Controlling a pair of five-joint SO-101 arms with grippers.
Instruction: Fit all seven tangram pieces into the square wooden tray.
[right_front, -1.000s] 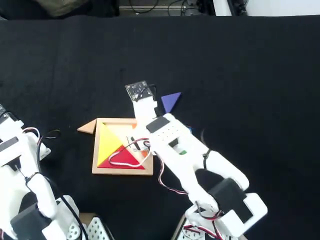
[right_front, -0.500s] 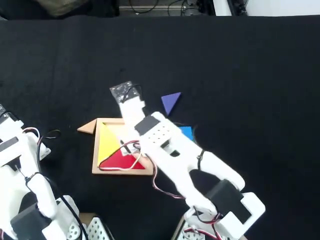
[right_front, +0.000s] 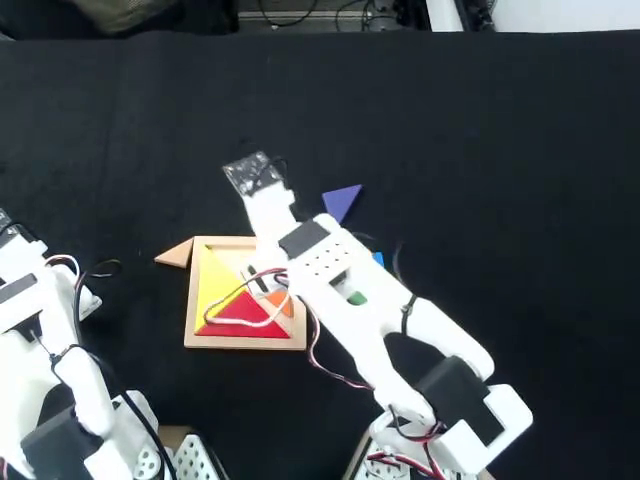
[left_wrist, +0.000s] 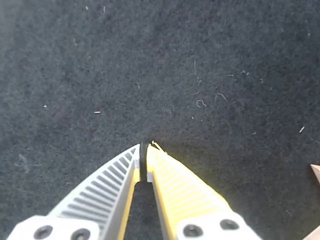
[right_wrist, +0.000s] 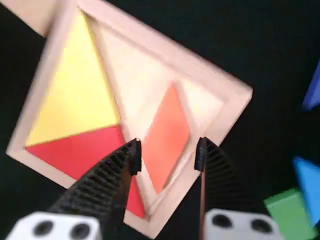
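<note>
The square wooden tray (right_front: 196, 340) (right_wrist: 235, 90) lies on the black cloth. It holds a yellow triangle (right_front: 216, 283) (right_wrist: 75, 90), a red triangle (right_front: 243, 318) (right_wrist: 80, 155) and an orange parallelogram (right_front: 286, 308) (right_wrist: 167, 135). My right gripper (right_wrist: 167, 154) hangs open over the tray, one finger on each side of the orange piece and apart from it. A purple triangle (right_front: 343, 200) lies beyond the tray, and a tan triangle (right_front: 177, 253) (right_wrist: 35, 12) sits at its far left corner. Blue (right_wrist: 307, 175) and green (right_wrist: 290, 210) pieces lie beside the tray. My left gripper (left_wrist: 145, 147) is shut over bare cloth.
The right arm (right_front: 340, 290) covers the tray's right side and most of the blue piece (right_front: 378, 259). The left arm (right_front: 40, 330) stands at the near left corner. Black cloth stretches open to the far side and the right.
The right arm swung left over the tray, then came partly back to the right. The orange piece now shows beside its wrist. The left arm has not moved.
</note>
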